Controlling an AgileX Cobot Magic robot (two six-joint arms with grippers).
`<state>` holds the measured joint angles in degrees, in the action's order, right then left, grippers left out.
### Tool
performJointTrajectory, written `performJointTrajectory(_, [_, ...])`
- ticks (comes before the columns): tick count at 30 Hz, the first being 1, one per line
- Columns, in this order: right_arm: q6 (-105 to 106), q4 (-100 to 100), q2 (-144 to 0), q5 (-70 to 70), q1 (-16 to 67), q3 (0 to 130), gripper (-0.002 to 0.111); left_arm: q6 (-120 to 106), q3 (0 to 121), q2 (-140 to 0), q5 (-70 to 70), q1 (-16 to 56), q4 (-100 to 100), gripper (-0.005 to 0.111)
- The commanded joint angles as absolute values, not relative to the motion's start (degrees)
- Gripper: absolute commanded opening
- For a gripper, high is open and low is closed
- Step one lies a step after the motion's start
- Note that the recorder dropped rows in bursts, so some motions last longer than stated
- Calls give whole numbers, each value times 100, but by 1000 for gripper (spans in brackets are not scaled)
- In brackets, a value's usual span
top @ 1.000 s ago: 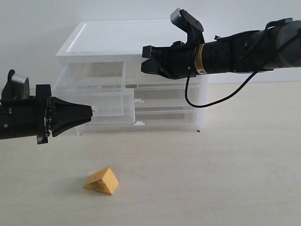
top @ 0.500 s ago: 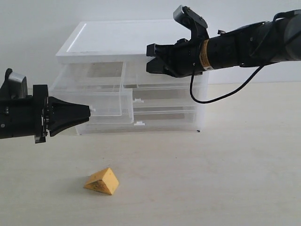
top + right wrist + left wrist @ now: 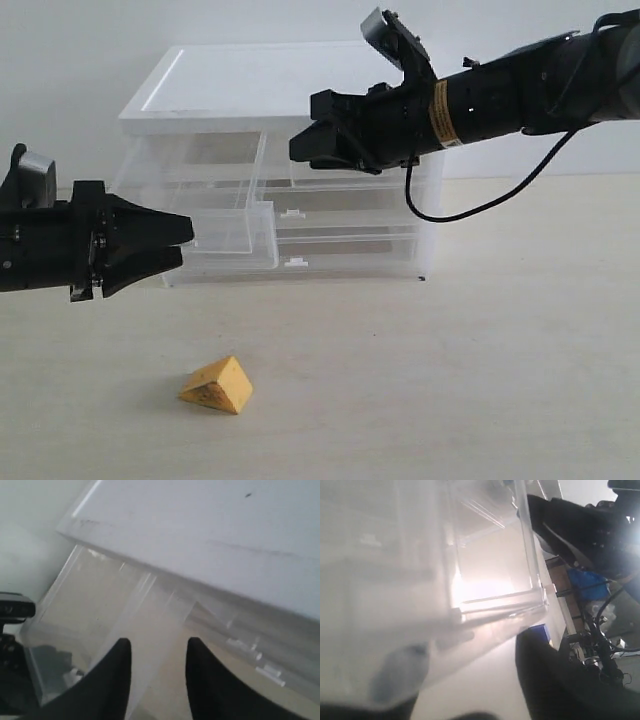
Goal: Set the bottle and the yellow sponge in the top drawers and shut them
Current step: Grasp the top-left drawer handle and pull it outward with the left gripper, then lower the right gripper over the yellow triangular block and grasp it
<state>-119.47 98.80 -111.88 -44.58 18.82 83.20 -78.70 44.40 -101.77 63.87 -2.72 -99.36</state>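
Stray pushes are the hazard.
The left gripper (image 3: 185,243), jaws spread and empty, sits at the front of the pulled-out translucent white plastic left top drawer (image 3: 220,205); a forward nudge could shut it too soon. The yellow-orange wedge-shaped foam sponge (image 3: 217,386) lies on the pale table (image 3: 500,350) below it, well apart. The right gripper (image 3: 300,148), fingers parted and empty, hovers near that drawer's rim and could snag it. The small white plastic bottle is unseen.

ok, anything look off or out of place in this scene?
Nothing spilled or damaged. The yellow sponge lies loose on the table, in front of the drawer unit. The left top drawer stands pulled out. No bottle shows in any view.
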Motion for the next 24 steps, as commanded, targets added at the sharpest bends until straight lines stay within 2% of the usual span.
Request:
performJointTrajectory(1, [-11960, 9995, -11076, -4837, 1834, 8045, 32, -7929, 4474, -10131, 6208, -293, -9995, 59])
performJointTrajectory(15, [-10610, 9995, -10447, -4723, 1929, 6265, 32, -7829, 4325, -10131, 5866, -342, -9049, 60])
performJointTrajectory(19, [-10136, 9995, -10470, -4064, 2327, 5878, 32, -7841, 4067, -10131, 5690, -342, -8640, 60])
performJointTrajectory(24, [-9721, 9995, -10470, -2994, 3168, 5718, 33, -7965, 3639, -10131, 4617, -342, -8578, 60])
